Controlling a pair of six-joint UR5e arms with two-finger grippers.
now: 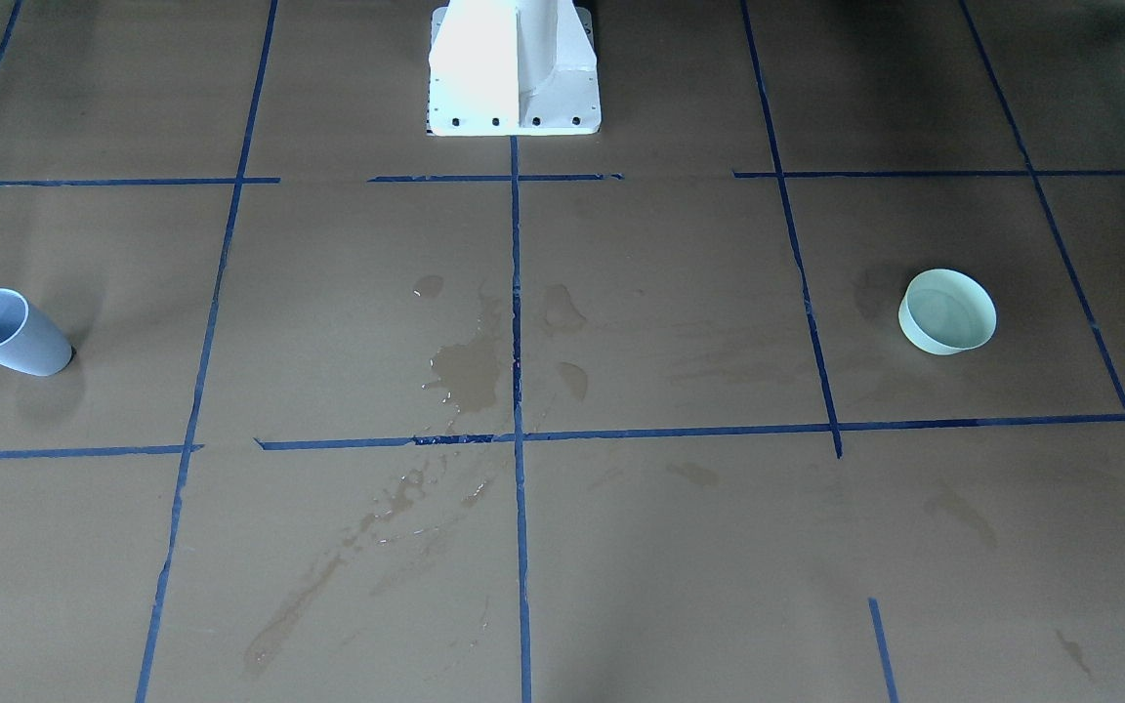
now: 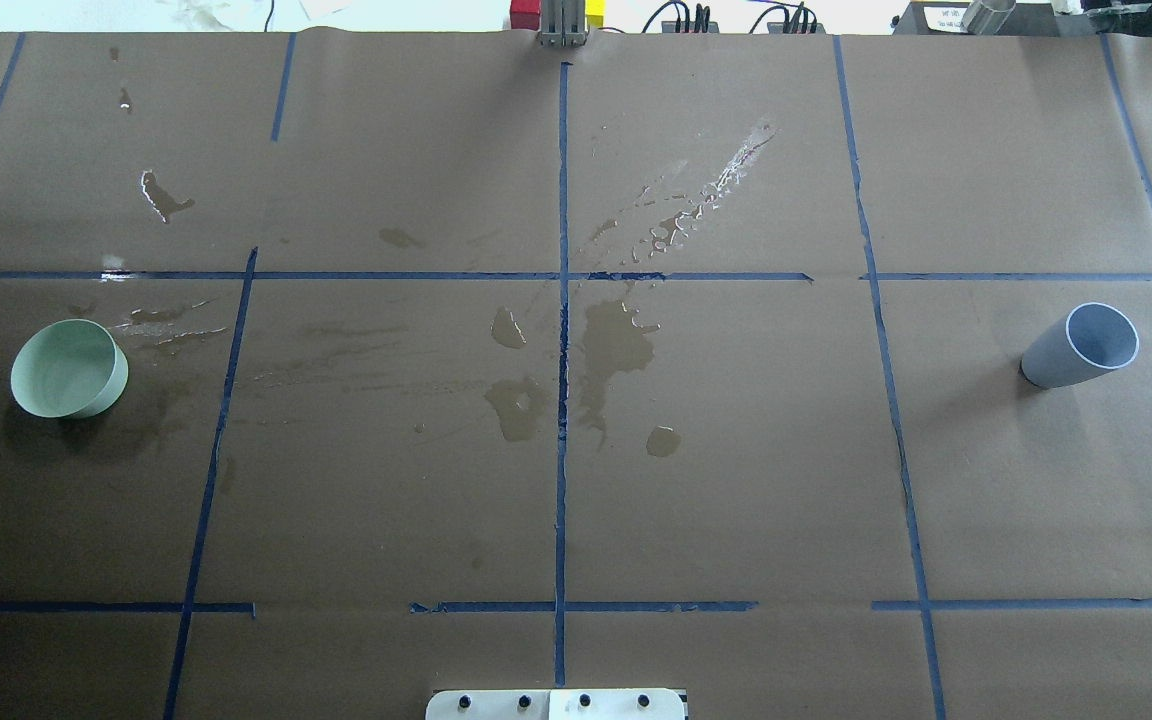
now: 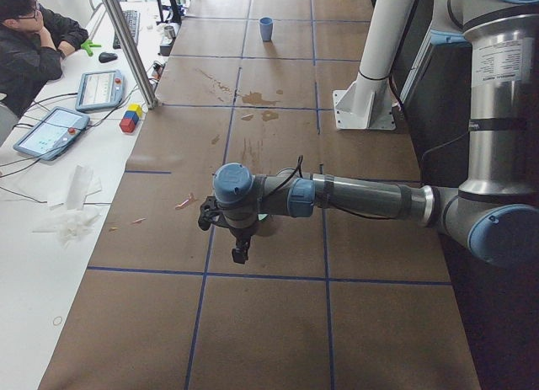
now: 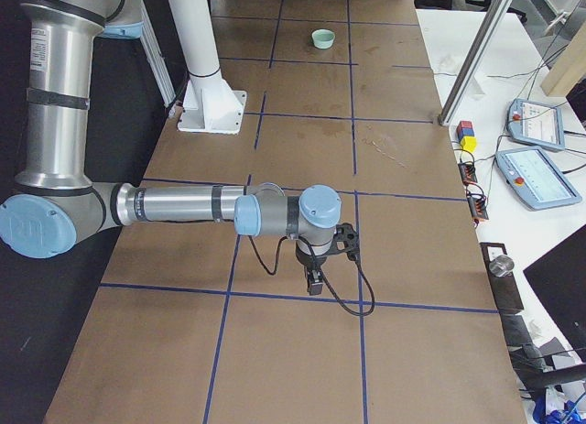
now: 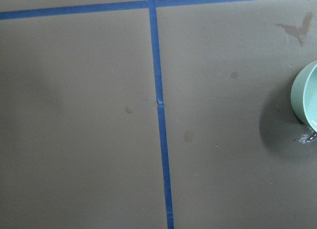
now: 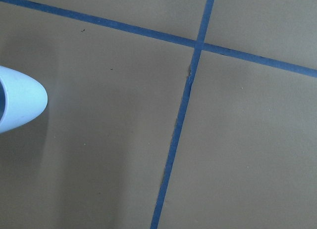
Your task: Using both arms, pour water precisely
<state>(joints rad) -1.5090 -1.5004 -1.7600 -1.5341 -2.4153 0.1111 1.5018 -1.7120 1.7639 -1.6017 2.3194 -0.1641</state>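
Observation:
A pale green bowl (image 2: 69, 368) stands on the brown paper on my left side; it also shows in the front view (image 1: 948, 312) and at the right edge of the left wrist view (image 5: 307, 103). A blue-grey cup (image 2: 1081, 345) stands on my right side, also in the front view (image 1: 11, 334) and the right wrist view (image 6: 20, 98). I cannot make out water in either. My left gripper (image 3: 241, 253) and right gripper (image 4: 314, 282) point down over the paper, shown only in the side views, so I cannot tell if they are open or shut.
Wet stains (image 2: 616, 345) and glossy droplets mark the paper around the middle blue tape cross. The white pedestal (image 1: 514, 68) stands at the robot's side. An operator (image 3: 34, 45), tablets, coloured blocks (image 3: 130, 119) and a metal post sit beyond the far edge.

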